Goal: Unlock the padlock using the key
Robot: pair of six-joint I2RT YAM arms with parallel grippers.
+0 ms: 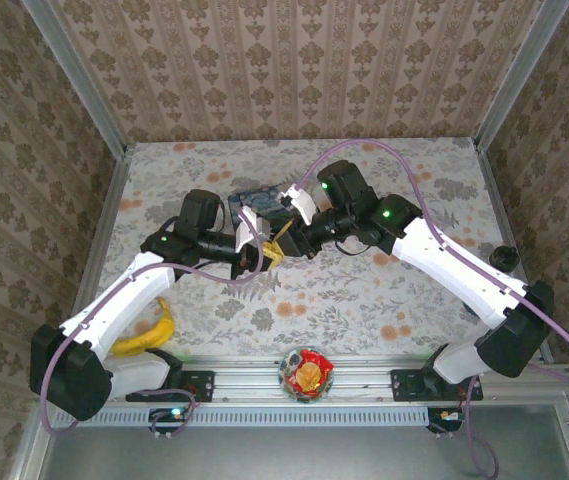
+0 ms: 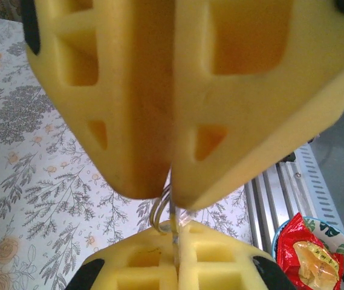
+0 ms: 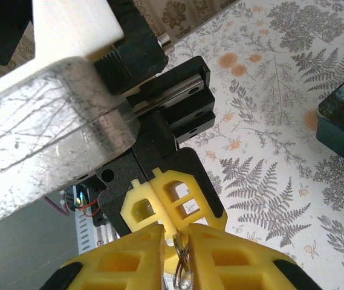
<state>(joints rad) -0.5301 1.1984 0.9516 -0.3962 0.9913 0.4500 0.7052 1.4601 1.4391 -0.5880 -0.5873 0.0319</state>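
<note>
Table (image 1: 384,300): floral cloth. The blue box (image 1: 262,195) lies on it and is the reference for all places here.

Arms: in the top view both reach in from the near edge and meet above the cloth, just on the near side of the blue box.

Left gripper (image 2: 172,187): yellow fingers pressed flat together. A thin silvery strip comes out of the seam, which I take to be the key (image 2: 173,212).

Right gripper (image 3: 175,248): faces the left one tip to tip. Its fingers are closing in on the same bit of metal, with a wire ring (image 3: 181,261) sitting in the narrow slot between them. So only the left pair is clamped on the key assembly; the right pair is still closing around it.

Padlock: no dark body can be made out between the fingers. A small dark object (image 1: 504,257) sits well to the right of the blue box, at the table's edge. It may be the padlock, but it is too small to tell.

Step in hand (judgement): the key is being passed or regripped between the hands, and no insertion has begun.

Next move calls for:
- One hand letting go cleanly, so the other keeps the key with its blade free and pointing outward.
- The lock then being found and held steady.
- The blade being lined up with the keyway.

Risk: the ring snagging on a finger at release.
</note>
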